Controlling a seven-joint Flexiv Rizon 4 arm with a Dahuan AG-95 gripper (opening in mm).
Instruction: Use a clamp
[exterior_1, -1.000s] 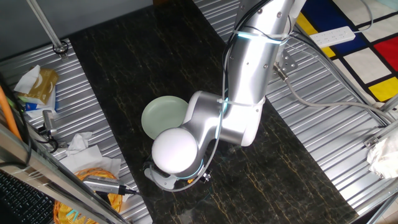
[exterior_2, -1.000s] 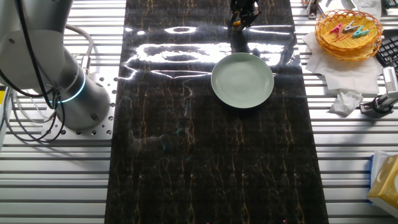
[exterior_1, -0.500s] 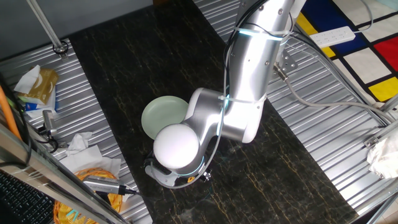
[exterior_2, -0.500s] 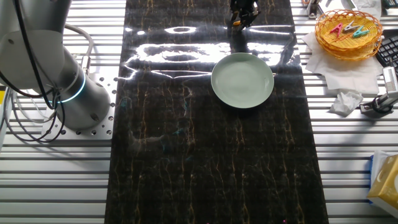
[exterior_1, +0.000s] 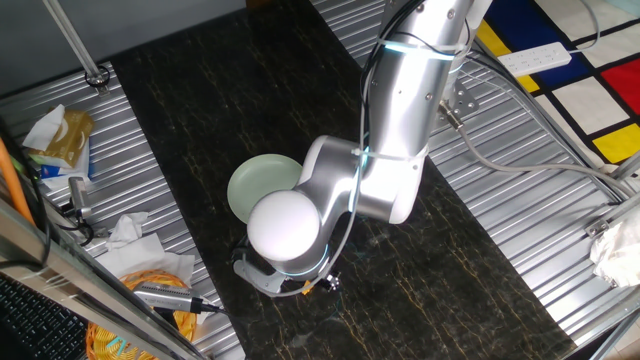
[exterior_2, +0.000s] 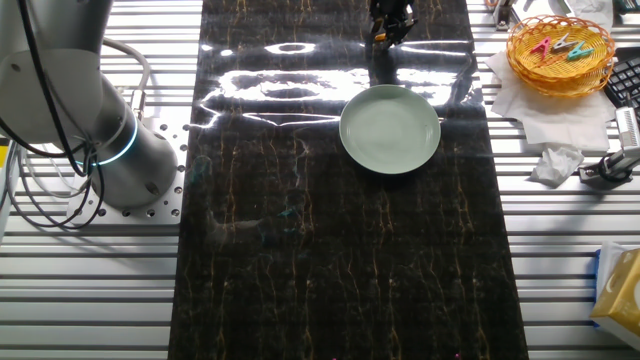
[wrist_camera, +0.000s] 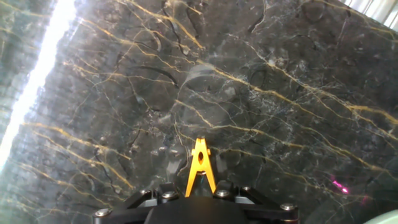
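Observation:
The clamp (wrist_camera: 200, 163) is a small orange clip. In the hand view it sticks out from between my gripper's (wrist_camera: 200, 188) fingers, tip pointing away over the dark marble mat (wrist_camera: 261, 93). The gripper is shut on its prongs. In one fixed view only a speck of the orange clamp (exterior_1: 309, 287) shows under the arm's wrist, just off the near rim of the pale green plate (exterior_1: 256, 186). In the other fixed view the gripper (exterior_2: 388, 22) holds the clamp (exterior_2: 381, 38) at the mat's far edge, beyond the plate (exterior_2: 390, 128).
A yellow woven basket (exterior_2: 560, 62) with several coloured clips stands on white paper at the far right. Crumpled tissue (exterior_2: 553, 165) and tools lie on the ribbed metal table (exterior_2: 560, 260). The arm's base (exterior_2: 100, 140) is at the left.
The arm's wrist has shifted slightly, and the clamp stays in the gripper. The plate has not moved.

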